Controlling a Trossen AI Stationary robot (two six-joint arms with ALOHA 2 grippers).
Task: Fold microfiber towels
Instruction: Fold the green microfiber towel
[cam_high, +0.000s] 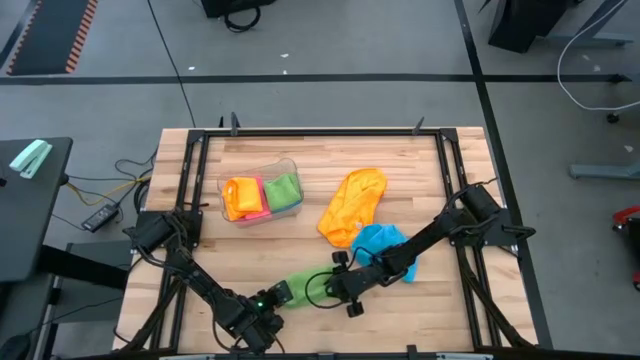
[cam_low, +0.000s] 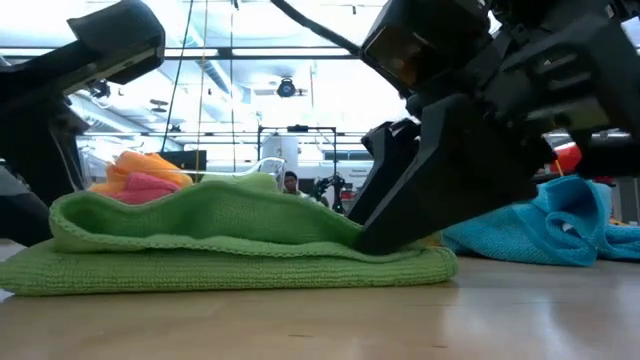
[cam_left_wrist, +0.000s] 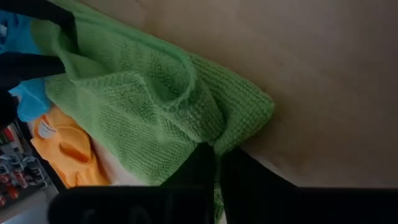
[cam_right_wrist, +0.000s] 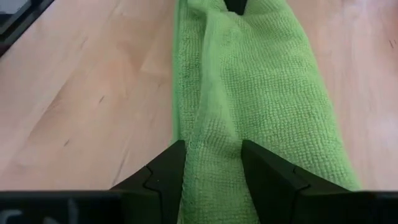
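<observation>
A green microfiber towel lies lengthwise on the wooden table near its front edge, folded over itself in layers. My left gripper is shut on the towel's left end. My right gripper is part open around the opposite end. An orange towel and a sky blue towel lie crumpled on the table behind the right gripper. My left gripper pinches the green towel's end edge between its two shut fingers, slanting down from the table's left near side. That end rests on the table. How many layers it has, I cannot tell. My right gripper has its two parted fingers astride a raised lengthwise fold of the green towel, at the towel's right end. The fingers slant down from the table's right and lie along the towel. The towel stays flat on the table.
A clear plastic tub at the back left holds folded orange, pink and green cloths. Black frame rails border the tabletop. Bare wood shows at the front right.
</observation>
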